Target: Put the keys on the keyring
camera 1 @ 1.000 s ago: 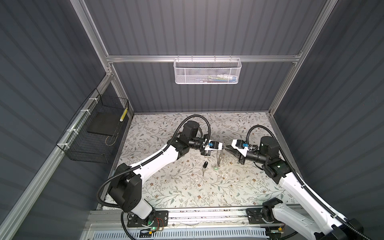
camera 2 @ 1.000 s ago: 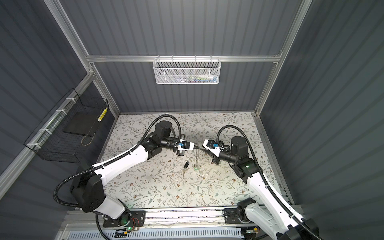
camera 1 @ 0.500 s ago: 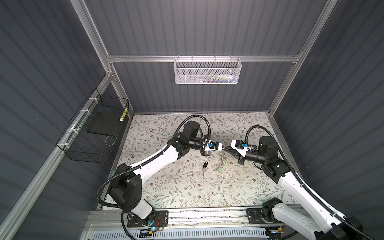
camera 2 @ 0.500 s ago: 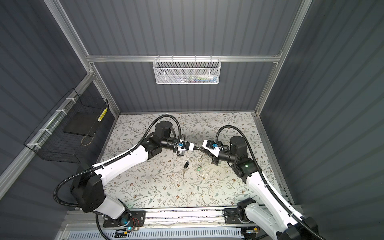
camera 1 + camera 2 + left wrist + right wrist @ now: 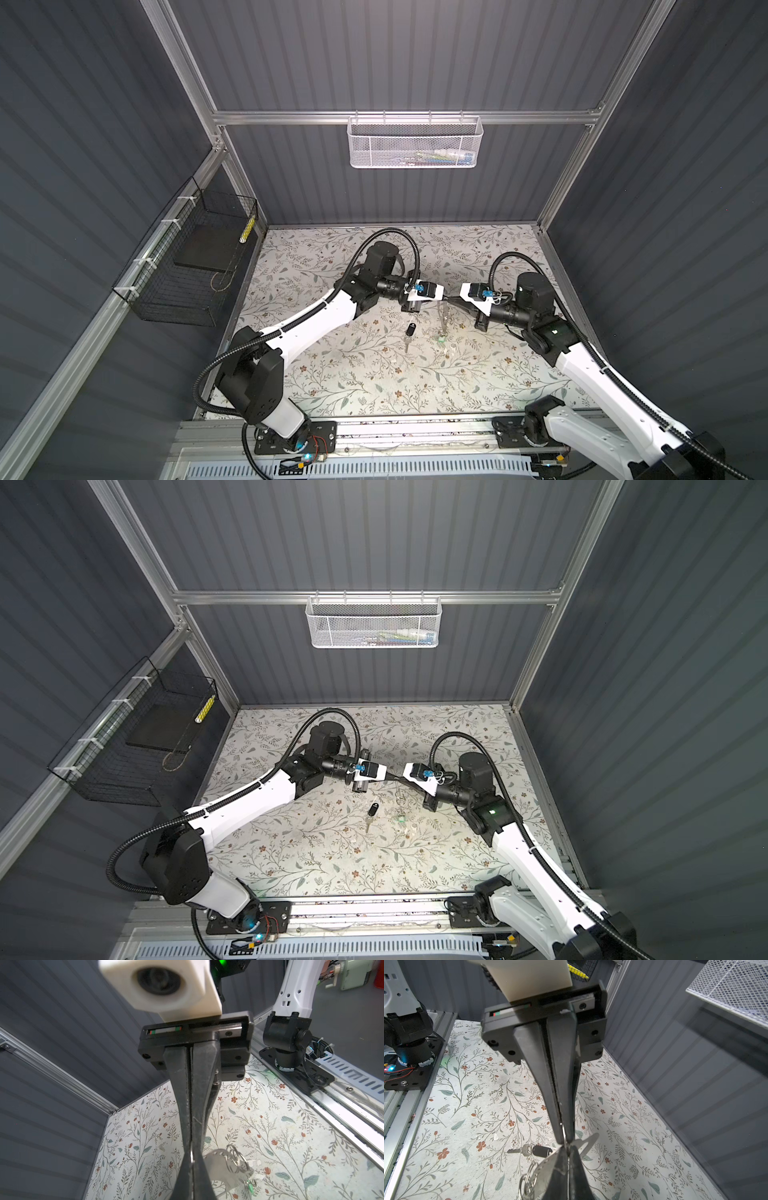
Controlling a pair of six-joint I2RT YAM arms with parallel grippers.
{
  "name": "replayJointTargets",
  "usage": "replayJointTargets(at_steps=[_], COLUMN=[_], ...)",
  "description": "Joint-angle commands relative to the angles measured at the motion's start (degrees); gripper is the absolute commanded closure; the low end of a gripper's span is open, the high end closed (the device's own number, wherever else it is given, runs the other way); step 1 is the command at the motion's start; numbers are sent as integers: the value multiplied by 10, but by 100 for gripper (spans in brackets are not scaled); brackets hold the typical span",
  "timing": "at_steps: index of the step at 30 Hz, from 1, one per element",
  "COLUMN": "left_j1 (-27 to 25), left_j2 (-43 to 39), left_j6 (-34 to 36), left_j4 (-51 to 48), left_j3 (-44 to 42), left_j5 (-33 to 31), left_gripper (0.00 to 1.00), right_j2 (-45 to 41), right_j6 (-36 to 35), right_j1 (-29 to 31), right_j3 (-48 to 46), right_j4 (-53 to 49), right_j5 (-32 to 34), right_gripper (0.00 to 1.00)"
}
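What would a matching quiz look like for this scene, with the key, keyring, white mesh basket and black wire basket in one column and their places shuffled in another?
Things:
1. key
2. keyring
3. white mesh basket
4. black wire basket

Places:
A. hung on the back rail
B. pinched between the left gripper and the right gripper
C. mounted on the left-hand wall
D. lying on the floral mat

Pairs: 1-D, 2-B, 3-A, 4-C.
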Motion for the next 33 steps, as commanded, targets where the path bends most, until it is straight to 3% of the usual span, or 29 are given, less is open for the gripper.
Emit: replayJointTargets(at_steps=[1,5,8,17,33], left_j1=[2,18,28,30,9], left_j2=[0,-22,-47,-77,-56], left_j6=[-35,-71,-81,-124,-116], left_j4=[1,30,37,98,95], left_j3=[10,-18,-41,-99,-68], left_j5=[33,16,-9,-38,-59], left_gripper=[82,68,66,71,77], right_j2=[-5,-7,-7,1,6], right_j6=[7,22,34,53,42], right_j1=[3,3,2,3,3], right_j3=[9,1,-2,-5,5], right_j4=[4,19,28,51,30], right_j5=[5,6,9,-3,-16], right_gripper=[100,100,100,100,100])
